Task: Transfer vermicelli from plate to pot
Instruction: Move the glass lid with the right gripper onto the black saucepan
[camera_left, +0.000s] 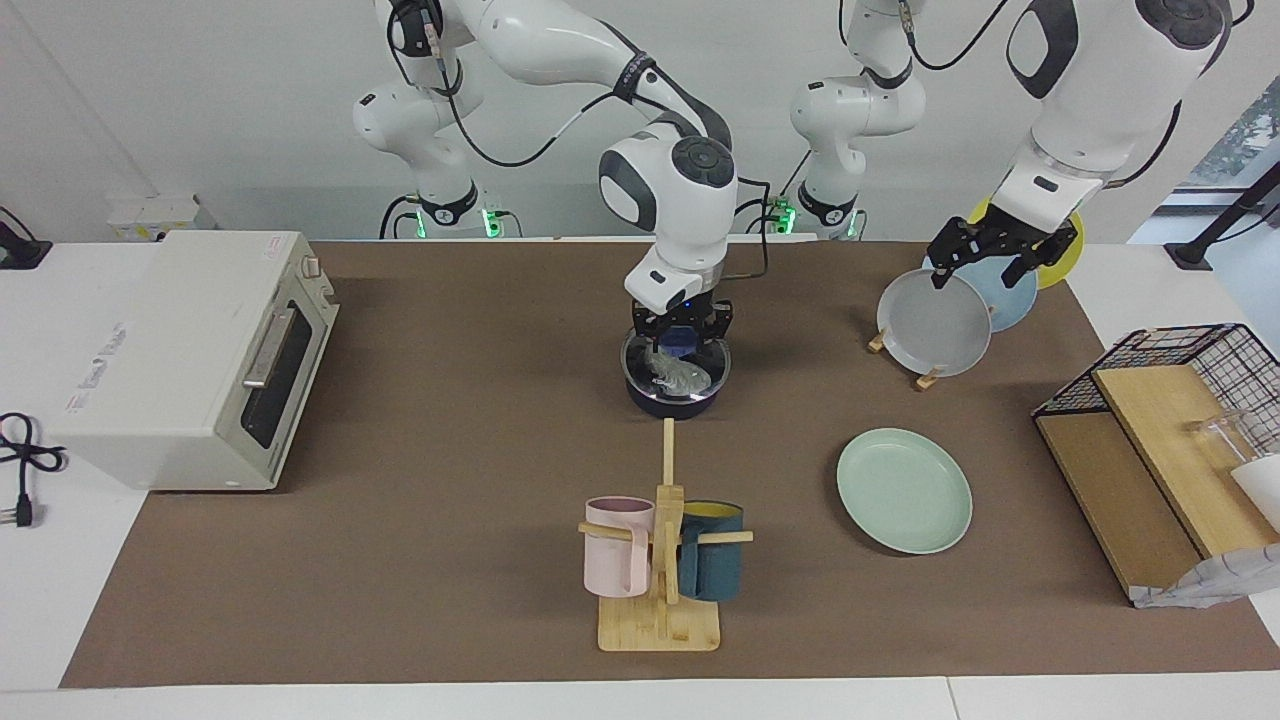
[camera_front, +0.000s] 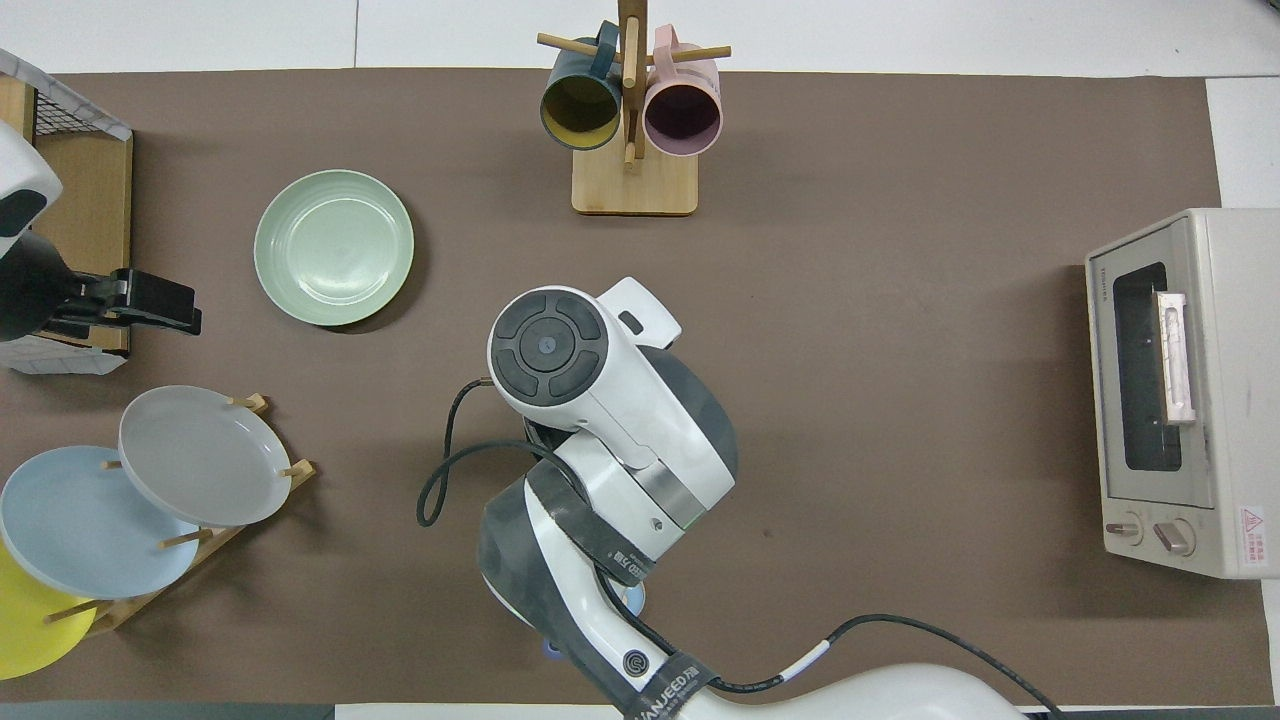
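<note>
The dark navy pot (camera_left: 668, 405) stands mid-table with the vermicelli (camera_left: 682, 376) inside it, seen through a round glass lid (camera_left: 648, 360) that lies over its rim. My right gripper (camera_left: 680, 338) is directly above the pot, shut on the lid's blue knob. In the overhead view the right arm hides the pot and lid. The mint-green plate (camera_left: 903, 490) (camera_front: 333, 247) lies bare, farther from the robots and toward the left arm's end. My left gripper (camera_left: 985, 262) (camera_front: 185, 312) hangs open and holding nothing near the plate rack.
A wooden rack with grey, blue and yellow plates (camera_left: 935, 322) stands near the left gripper. A mug tree (camera_left: 660, 560) is farther out than the pot. A toaster oven (camera_left: 190, 355) sits at the right arm's end, a wire and wood shelf (camera_left: 1160, 440) at the left arm's.
</note>
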